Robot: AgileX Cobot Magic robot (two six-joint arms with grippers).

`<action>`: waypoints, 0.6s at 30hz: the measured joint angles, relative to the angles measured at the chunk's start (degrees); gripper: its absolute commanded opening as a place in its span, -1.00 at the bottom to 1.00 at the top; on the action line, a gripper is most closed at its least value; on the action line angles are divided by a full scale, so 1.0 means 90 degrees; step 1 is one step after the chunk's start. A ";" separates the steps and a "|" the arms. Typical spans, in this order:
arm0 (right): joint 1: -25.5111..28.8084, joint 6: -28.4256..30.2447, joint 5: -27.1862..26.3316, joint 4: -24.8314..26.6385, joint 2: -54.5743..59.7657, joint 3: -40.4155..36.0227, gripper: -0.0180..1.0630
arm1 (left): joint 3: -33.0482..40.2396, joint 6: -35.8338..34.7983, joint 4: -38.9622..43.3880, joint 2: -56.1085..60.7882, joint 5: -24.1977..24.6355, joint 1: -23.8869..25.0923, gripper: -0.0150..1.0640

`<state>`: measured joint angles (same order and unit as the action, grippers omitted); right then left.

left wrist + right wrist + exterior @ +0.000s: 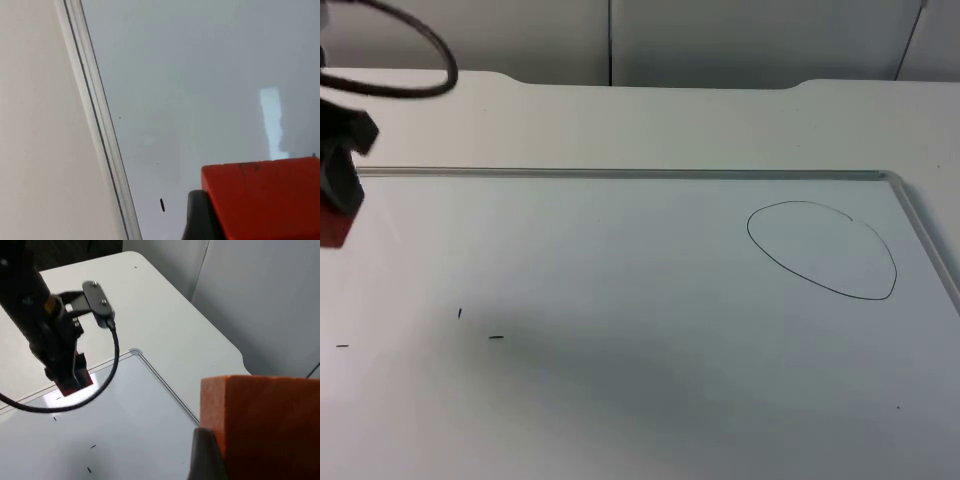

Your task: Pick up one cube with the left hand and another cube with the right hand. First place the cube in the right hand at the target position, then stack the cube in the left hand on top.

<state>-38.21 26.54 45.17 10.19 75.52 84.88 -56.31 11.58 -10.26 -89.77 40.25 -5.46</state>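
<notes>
A white desk [640,120] carries a glossy whiteboard [620,330] with a raised rim along its far and right edges. A hand-drawn oval outline [822,250] sits near the board's far right corner, and a few short pen marks [496,337] dot the left side; the wide middle lies between them. At the far left edge of the board, the left gripper [335,175] hangs above the surface, its fingers clenched on a red cube [332,225]; the left wrist view shows that cube [265,200] above the board near the rim. In the right wrist view, the right gripper's fingers [205,455] grasp an orange cube [265,425], held high over the desk, well apart from the left gripper [67,372].
</notes>
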 measured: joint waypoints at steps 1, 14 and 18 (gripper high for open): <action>0.0000 -0.0015 0.0021 0.0000 -0.0030 0.0000 -0.97 | 0.0000 0.0000 -0.0016 0.0366 0.0116 0.0000 -0.98; 0.0000 -0.1045 0.0555 -0.0751 -0.0688 0.0000 -0.97 | 0.0000 0.0035 -0.0027 0.3644 0.1349 0.0000 -0.98; 0.0000 -0.1489 0.0743 -0.0975 -0.0963 0.0000 -0.97 | 0.0000 0.0035 -0.0027 0.4120 0.1578 0.0000 -0.98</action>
<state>-38.21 13.14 51.86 1.41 66.85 84.88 -56.31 11.90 -10.50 -52.69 54.45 -5.46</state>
